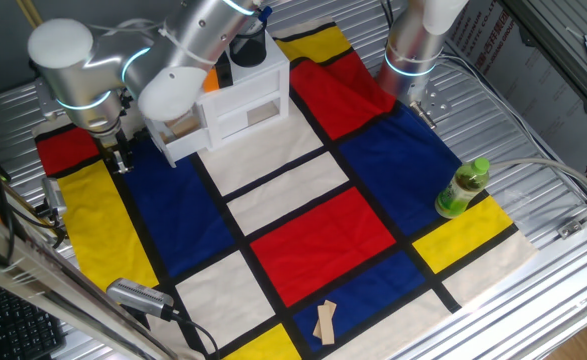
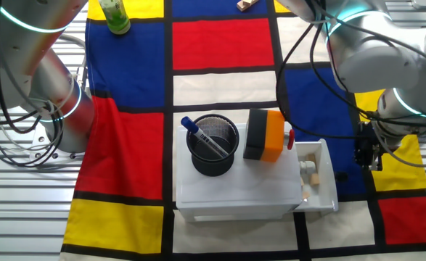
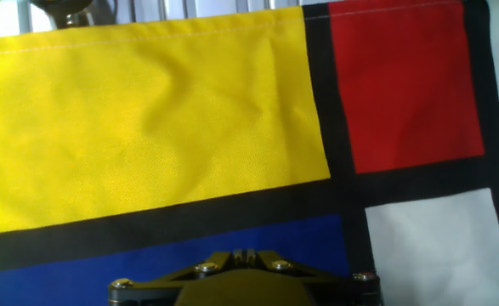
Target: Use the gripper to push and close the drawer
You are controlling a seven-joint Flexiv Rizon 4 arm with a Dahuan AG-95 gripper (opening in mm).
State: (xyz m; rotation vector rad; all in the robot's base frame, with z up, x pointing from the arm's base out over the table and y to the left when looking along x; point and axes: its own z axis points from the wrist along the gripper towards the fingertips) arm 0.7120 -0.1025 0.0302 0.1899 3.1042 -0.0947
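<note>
Nearest the lens in one fixed view, two tan wooden pieces (image 1: 324, 322) lie on the colour-block cloth (image 1: 313, 240) at 6 o'clock. A green bottle (image 1: 462, 189) stands at 3 o'clock. At 11 o'clock sits the white cabinet (image 1: 241, 108), carrying a black mesh cup (image 2: 213, 145) with a pen and an orange-and-black object (image 2: 266, 135). Its drawer (image 2: 318, 179) is pulled out sideways, tan pieces showing inside. The tool (image 2: 367, 151) hangs just beside the drawer's outer end, apart from it, over the blue and yellow panels; its fingers are closed. A second silver arm (image 1: 425, 35) stands at 1 o'clock on the metal bench (image 1: 533, 120).
</note>
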